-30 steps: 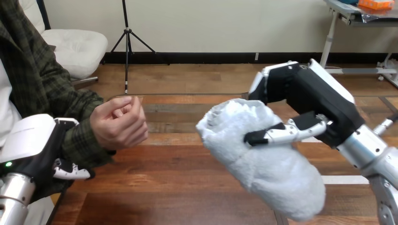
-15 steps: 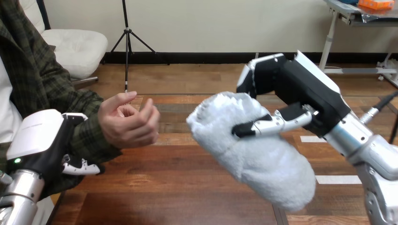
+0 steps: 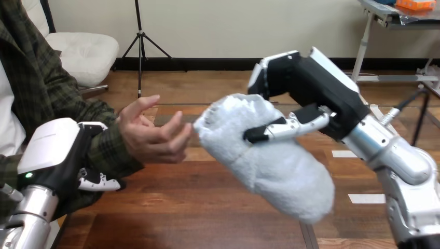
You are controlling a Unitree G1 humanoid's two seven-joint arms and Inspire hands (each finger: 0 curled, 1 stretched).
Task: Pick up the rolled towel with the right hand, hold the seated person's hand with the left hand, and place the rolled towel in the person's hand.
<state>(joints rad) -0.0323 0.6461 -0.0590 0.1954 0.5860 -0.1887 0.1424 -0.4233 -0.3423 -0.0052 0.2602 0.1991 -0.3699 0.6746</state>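
1. My right hand [image 3: 311,96] squeezes the fluffy white rolled towel [image 3: 264,161], just beside the person's hand [image 3: 153,137], at its 3 o'clock.
2. My left hand [image 3: 57,155] curls round the person's wrist.
3. The towel came closer, and the person's fingers opened.

At the lower left, the left hand [image 3: 54,155] has its fingers hidden behind the person's wrist [image 3: 111,151]; its thumb shows beneath. The right hand [image 3: 316,93] has fingers hidden behind the rolled towel [image 3: 254,166], whose lower end, right of centre, is blurred.
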